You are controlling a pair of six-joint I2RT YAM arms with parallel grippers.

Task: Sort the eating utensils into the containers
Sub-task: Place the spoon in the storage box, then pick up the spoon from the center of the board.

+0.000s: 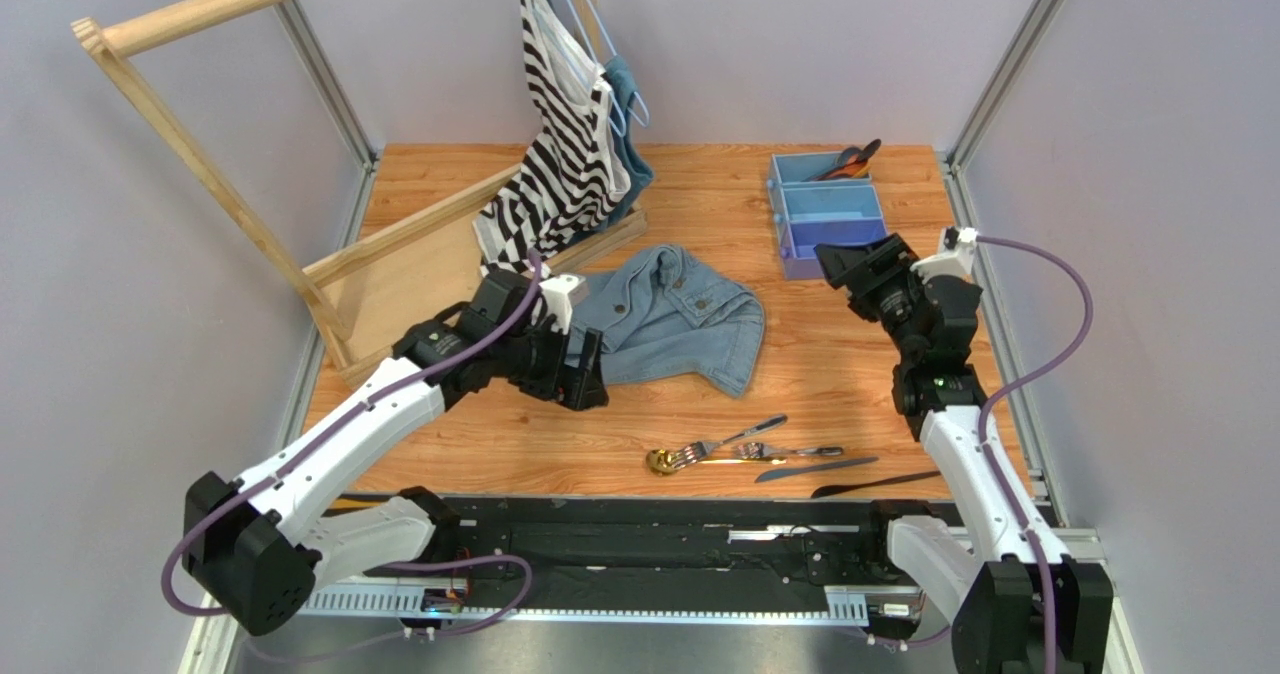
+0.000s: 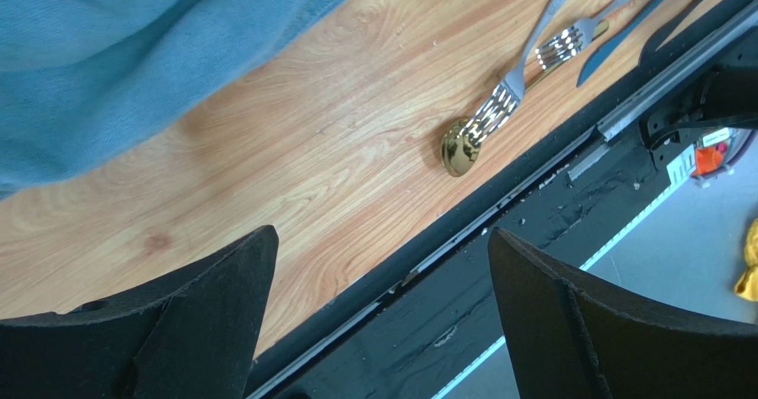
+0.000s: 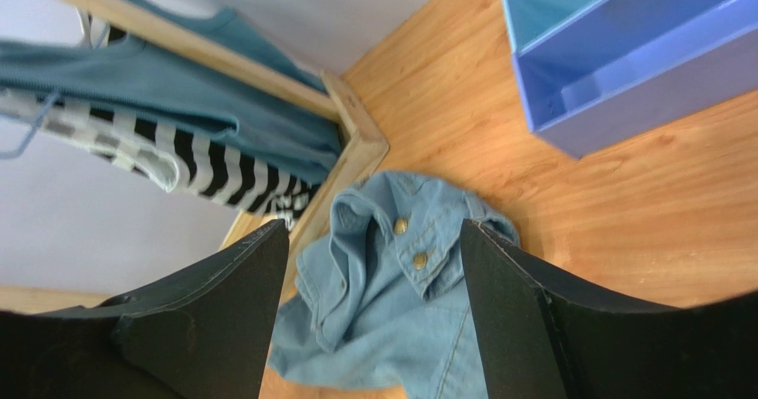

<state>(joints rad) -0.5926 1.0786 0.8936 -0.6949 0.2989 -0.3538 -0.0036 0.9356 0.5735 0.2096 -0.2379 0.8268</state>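
Several eating utensils lie near the table's front edge: a gold spoon (image 1: pixel 663 461), two silver forks (image 1: pixel 739 437) (image 1: pixel 800 452) and two dark knives (image 1: pixel 816 469) (image 1: pixel 878 482). The left wrist view shows the gold spoon (image 2: pixel 459 148), a fork (image 2: pixel 512 84) over its bowl, and a second fork (image 2: pixel 569 39). The light blue tray (image 1: pixel 819 212) stands at the back right, with orange and dark pieces (image 1: pixel 851 161) in its far compartment. My left gripper (image 1: pixel 586 374) (image 2: pixel 383 235) hangs open and empty left of the cutlery. My right gripper (image 1: pixel 842 269) (image 3: pixel 374 226) is open and empty, just in front of the tray (image 3: pixel 623 70).
A crumpled denim shirt (image 1: pixel 676 314) (image 3: pixel 391 301) lies mid-table between the arms. A wooden clothes rack (image 1: pixel 226 179) stands at the back left with a striped top (image 1: pixel 564 134) on hangers. A black rail (image 1: pixel 631 517) runs along the near edge.
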